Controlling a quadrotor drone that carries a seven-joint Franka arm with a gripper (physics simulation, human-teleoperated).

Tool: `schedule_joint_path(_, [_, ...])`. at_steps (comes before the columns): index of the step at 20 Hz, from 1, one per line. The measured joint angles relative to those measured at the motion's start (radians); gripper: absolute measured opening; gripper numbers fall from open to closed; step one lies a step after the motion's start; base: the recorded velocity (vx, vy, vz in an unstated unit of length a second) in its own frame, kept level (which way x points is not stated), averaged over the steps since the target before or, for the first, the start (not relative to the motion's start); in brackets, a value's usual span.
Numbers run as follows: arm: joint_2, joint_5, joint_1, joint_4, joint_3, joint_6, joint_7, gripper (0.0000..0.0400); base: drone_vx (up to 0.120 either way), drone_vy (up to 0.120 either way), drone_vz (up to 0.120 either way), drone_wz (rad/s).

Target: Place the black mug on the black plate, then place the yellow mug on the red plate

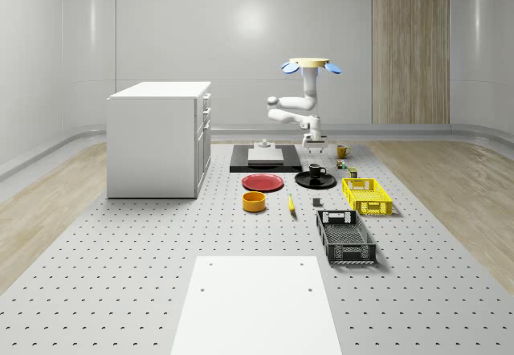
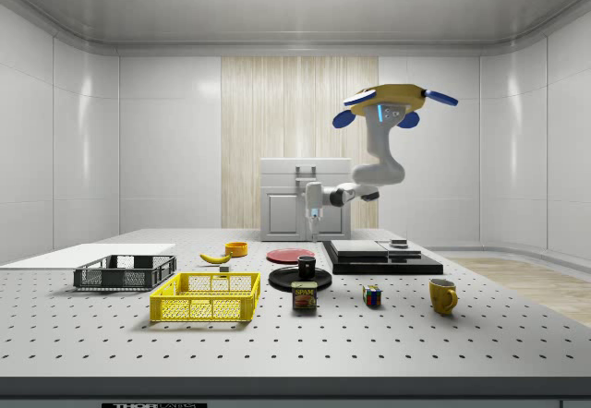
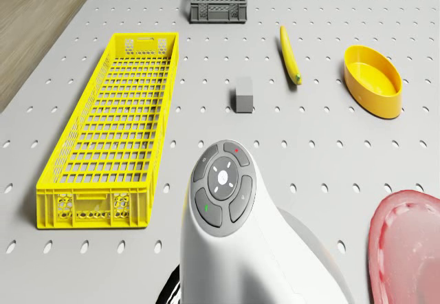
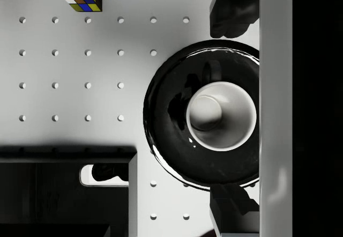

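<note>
The drone (image 1: 308, 65) hovers in the air above the far part of the perforated table (image 1: 144, 250), over the area just behind the black plate (image 1: 316, 181). Its white arm (image 2: 369, 173) bends down and ends in the gripper (image 1: 312, 141), which hangs above the black mug (image 1: 317, 170), clear of it. The fingers are spread wide: in the wrist view one dark fingertip (image 4: 231, 14) sits on either side of the mug's white interior (image 4: 221, 115) (the mug stands upright on the plate, seen straight from above), with open space around the rim, so nothing is grasped.

The yellow mug (image 1: 342, 152) stands upright on the table beyond the black plate, well apart from the red plate (image 1: 263, 182), which lies bare just beside the black one.

Nearby sit a Rubik's cube (image 2: 372, 296), a can (image 2: 305, 296), a yellow crate (image 1: 367, 195), a dark grey crate (image 1: 345, 237), a banana (image 1: 291, 204) and a yellow bowl (image 1: 254, 201).
</note>
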Motion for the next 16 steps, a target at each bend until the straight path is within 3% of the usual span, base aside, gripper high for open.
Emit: schedule_joint_path(16, [0.007, -0.001, 0.004, -0.001, 0.001, -0.007, -0.002, 0.04, -0.12, 0.12, 0.0, 0.0])
